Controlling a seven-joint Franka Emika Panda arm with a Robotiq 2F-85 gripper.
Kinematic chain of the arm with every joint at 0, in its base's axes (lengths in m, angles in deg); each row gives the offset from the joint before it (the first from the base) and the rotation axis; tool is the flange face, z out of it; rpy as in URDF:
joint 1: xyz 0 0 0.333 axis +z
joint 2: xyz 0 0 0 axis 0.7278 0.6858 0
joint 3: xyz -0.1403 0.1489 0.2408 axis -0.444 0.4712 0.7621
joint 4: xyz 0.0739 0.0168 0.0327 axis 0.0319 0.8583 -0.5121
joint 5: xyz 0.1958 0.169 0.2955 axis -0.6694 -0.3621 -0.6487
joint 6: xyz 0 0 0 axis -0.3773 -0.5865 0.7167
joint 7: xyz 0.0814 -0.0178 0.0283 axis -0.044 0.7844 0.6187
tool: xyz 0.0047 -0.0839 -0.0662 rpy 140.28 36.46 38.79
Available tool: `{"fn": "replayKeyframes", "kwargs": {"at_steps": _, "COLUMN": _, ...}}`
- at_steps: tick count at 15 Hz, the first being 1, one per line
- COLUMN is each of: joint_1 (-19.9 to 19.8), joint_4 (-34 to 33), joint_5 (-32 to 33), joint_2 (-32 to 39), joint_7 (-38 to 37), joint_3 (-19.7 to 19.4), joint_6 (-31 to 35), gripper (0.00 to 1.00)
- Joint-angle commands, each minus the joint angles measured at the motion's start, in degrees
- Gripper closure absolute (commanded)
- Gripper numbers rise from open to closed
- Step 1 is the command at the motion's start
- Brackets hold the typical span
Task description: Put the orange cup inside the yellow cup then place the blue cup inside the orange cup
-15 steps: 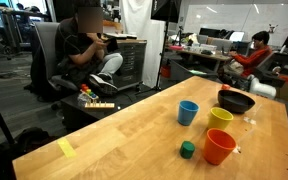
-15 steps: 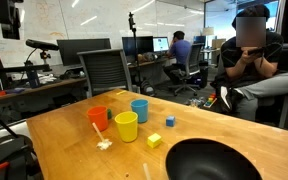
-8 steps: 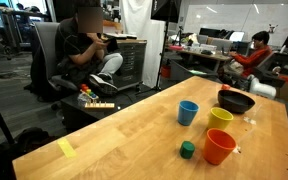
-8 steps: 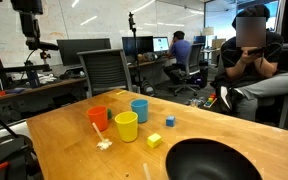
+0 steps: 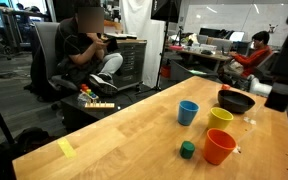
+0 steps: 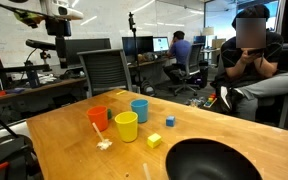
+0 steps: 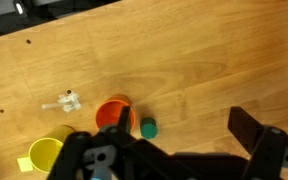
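Observation:
The orange cup (image 5: 219, 146) stands upright and empty on the wooden table, next to the yellow cup (image 5: 220, 119); the blue cup (image 5: 188, 112) stands a little apart from them. All three show again in an exterior view: orange cup (image 6: 98, 118), yellow cup (image 6: 127, 126), blue cup (image 6: 140, 110). My gripper (image 7: 184, 128) hangs high above the table, open and empty. In the wrist view the orange cup (image 7: 112, 113) and yellow cup (image 7: 46, 155) lie below it at the left; the blue cup is mostly hidden there. The gripper also shows high up in both exterior views (image 5: 280, 94) (image 6: 56, 27).
A dark bowl (image 5: 235, 101) stands beyond the yellow cup. A small green cylinder (image 7: 148, 127) lies beside the orange cup. A yellow cube (image 6: 154, 141), a small blue block (image 6: 170, 120) and a clear plastic piece (image 7: 64, 103) lie on the table. A seated person (image 5: 89, 45) is beyond the table edge.
The arm has swung in over the table; the gripper now shows at the frame edge in both exterior views. The cups have not moved.

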Motion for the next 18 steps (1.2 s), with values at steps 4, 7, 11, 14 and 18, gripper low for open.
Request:
{"fn": "replayKeyframes", "kwargs": {"at_steps": 4, "joint_1": -1.3, "joint_4": -3.5, "joint_5": 5.4, "joint_2": 11.1, "joint_7": -3.5, "joint_3": -1.6, "joint_6": 9.3, "gripper": 0.00}}
{"fn": "replayKeyframes", "kwargs": {"at_steps": 7, "joint_1": -1.0, "joint_4": -3.7, "joint_5": 6.2, "joint_2": 15.1, "joint_7": -3.8, "joint_3": -2.7, "joint_6": 13.4, "gripper": 0.00}}
{"fn": "replayKeyframes", "kwargs": {"at_steps": 11, "joint_1": -0.4, "joint_4": -3.6, "joint_5": 8.3, "joint_2": 19.6, "joint_7": -5.5, "joint_3": -3.6, "joint_6": 18.9, "gripper": 0.00}}
{"fn": "replayKeyframes", "kwargs": {"at_steps": 14, "joint_1": 0.2, "joint_4": -3.6, "joint_5": 7.6, "joint_2": 22.4, "joint_7": -5.1, "joint_3": -4.2, "joint_6": 21.4, "gripper": 0.00}}
{"fn": "replayKeyframes", "kwargs": {"at_steps": 18, "joint_1": 0.9, "joint_4": -3.1, "joint_5": 8.3, "joint_2": 25.4, "joint_7": -5.6, "joint_3": -5.1, "joint_6": 24.2, "gripper": 0.00}}
